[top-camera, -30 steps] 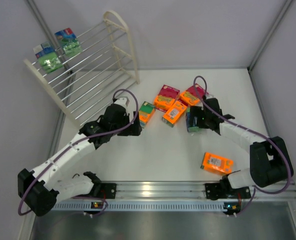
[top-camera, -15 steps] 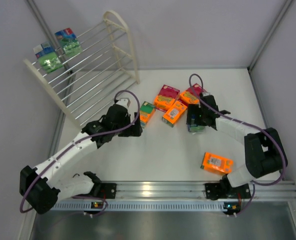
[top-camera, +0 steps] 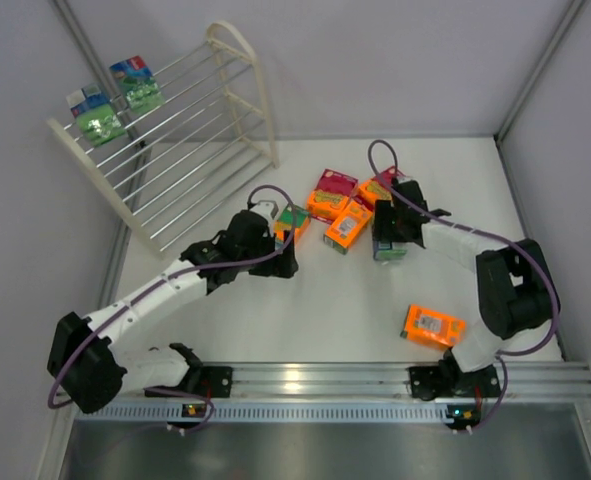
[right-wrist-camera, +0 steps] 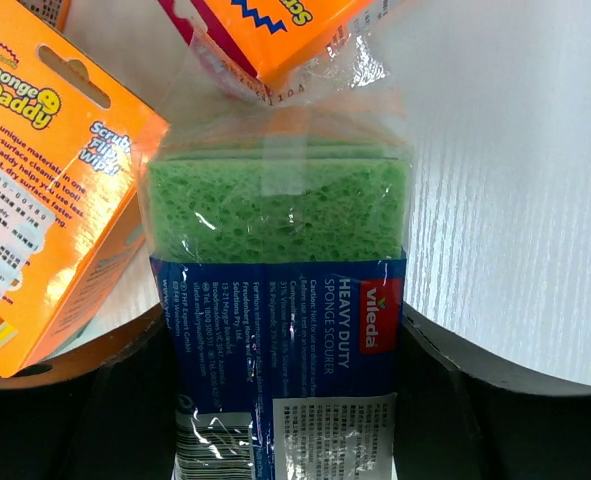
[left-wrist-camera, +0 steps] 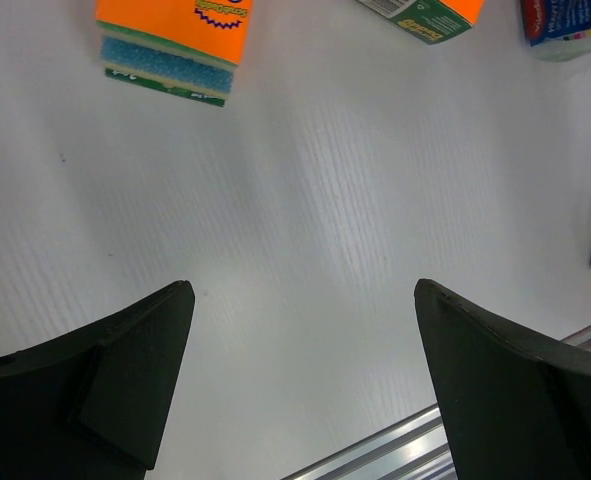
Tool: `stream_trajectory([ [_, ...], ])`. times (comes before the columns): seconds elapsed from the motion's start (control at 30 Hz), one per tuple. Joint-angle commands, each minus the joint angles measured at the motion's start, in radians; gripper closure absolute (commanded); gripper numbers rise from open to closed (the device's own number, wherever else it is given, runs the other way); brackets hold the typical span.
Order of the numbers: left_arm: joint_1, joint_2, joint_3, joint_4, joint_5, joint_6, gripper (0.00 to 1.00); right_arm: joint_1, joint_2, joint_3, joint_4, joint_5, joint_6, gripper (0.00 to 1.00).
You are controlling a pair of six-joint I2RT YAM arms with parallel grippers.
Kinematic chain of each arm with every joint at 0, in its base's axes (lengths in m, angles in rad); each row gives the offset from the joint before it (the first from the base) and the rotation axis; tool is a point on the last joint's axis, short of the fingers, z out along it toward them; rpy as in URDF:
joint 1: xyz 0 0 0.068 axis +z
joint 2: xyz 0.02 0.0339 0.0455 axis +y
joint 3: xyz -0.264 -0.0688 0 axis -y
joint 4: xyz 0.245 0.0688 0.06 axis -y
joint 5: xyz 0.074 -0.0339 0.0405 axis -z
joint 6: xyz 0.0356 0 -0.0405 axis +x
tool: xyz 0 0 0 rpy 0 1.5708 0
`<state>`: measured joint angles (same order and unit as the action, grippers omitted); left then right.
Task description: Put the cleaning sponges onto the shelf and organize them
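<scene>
The cream shelf [top-camera: 180,165] stands at the back left with two green sponge packs [top-camera: 100,120] [top-camera: 138,88] on its upper rods. Several orange packs [top-camera: 333,195] lie clustered mid-table. Among them my right gripper [top-camera: 388,240] [right-wrist-camera: 285,330] is shut on a green pack with a blue label [right-wrist-camera: 280,290], fingers pressed against both its sides. My left gripper [top-camera: 283,258] [left-wrist-camera: 300,380] hangs open over bare table. It is just short of an orange pack with a green label [top-camera: 293,222] [left-wrist-camera: 175,35].
One orange pack [top-camera: 433,326] lies alone near the right arm's base. A ribbed aluminium rail [top-camera: 305,380] runs along the front edge. Grey walls close in the sides and back, and cables loop over both arms.
The right gripper slid forward around the green pack and closed on it. The left arm swung right, toward the orange pack with the green label, still open.
</scene>
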<state>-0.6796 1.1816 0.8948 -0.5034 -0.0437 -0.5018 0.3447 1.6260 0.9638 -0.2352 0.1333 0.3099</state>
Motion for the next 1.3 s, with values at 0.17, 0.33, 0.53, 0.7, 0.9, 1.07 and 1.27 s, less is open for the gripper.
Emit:
stream_trajectory([
  [0.17,-0.017,0.049,0.041,0.209,0.148,-0.023,0.02,0.014,-0.306,-0.127,0.115,-0.303,0.135,0.44],
  [0.33,-0.017,0.088,0.07,0.334,0.261,-0.046,0.02,0.023,-0.5,-0.331,0.413,-0.474,0.4,0.43],
  [0.53,-0.02,0.107,0.076,0.439,0.424,-0.035,0.02,0.042,-0.618,-0.482,0.605,-0.367,0.642,0.42],
  [0.7,-0.034,0.102,0.066,0.483,0.47,-0.024,0.02,0.043,-0.623,-0.533,0.78,-0.4,0.765,0.43],
  [0.9,-0.037,0.148,0.072,0.493,0.484,-0.053,0.02,0.08,-0.588,-0.501,0.78,-0.419,0.764,0.42],
  [1.07,-0.044,0.194,0.075,0.526,0.513,-0.06,0.02,0.114,-0.575,-0.534,0.803,-0.397,0.793,0.4],
  [1.27,-0.081,0.205,0.073,0.559,0.533,-0.057,0.02,0.16,-0.575,-0.56,0.829,-0.36,0.808,0.39],
])
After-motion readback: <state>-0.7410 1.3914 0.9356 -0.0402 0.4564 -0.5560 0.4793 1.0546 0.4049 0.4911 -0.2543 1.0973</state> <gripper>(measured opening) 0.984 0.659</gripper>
